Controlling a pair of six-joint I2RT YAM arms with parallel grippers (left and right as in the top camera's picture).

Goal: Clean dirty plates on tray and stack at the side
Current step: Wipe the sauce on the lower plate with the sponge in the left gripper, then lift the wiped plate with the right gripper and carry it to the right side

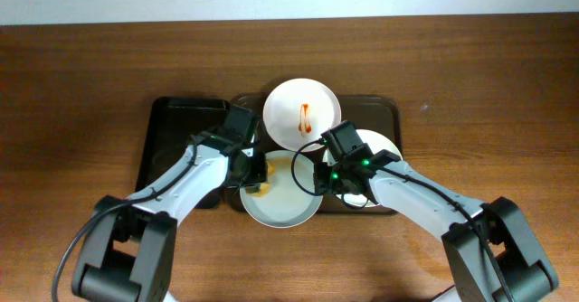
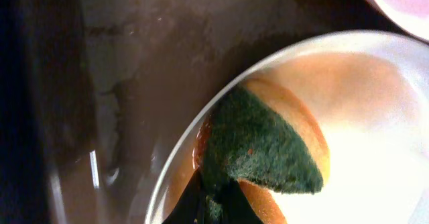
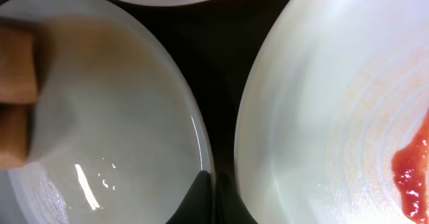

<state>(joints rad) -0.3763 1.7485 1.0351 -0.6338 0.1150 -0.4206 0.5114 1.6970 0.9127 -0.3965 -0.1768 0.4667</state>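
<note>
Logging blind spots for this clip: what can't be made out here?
1. Right plate: overhead, mostly under the right arm; right wrist crops its sauce streak at the edge.
2. Right gripper: right wrist shows only dark tips at the bottom edge; shut on nothing or gripping the front plate, cannot tell.
3. Front plate under the sponge held by the left gripper: overhead and left wrist hide any sauce there.

No text, label, brand, number or sign can be read in any of the three views.
</note>
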